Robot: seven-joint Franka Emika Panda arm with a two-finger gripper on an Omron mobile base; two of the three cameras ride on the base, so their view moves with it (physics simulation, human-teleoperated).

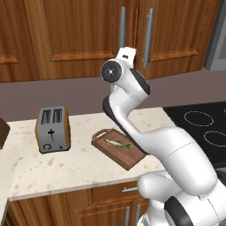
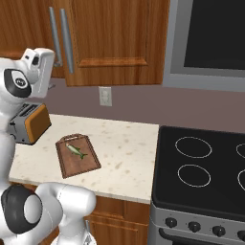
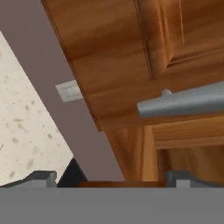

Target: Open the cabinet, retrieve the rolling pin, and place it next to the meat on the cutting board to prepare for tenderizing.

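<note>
- Our gripper (image 3: 111,177) has its 2 fingertips spread wide with nothing between them, raised in front of the cabinet (image 1: 84,31), close to 1 silver bar handle (image 3: 183,103).
- The right door looks slightly open and the left one shut; the rolling pin is presumably inside (we cannot see it).
- We judge the handle stiff, smooth and a bit slippery; taking it across the bar near its lower end should give leverage on a fairly heavy door.
- The pin should be light, rigid and prone to rolling; we would grasp its middle.
- The meat (image 1: 118,143) lies on the board (image 1: 128,156) on the counter (image 1: 57,170), near the toaster (image 1: 53,129).
</note>
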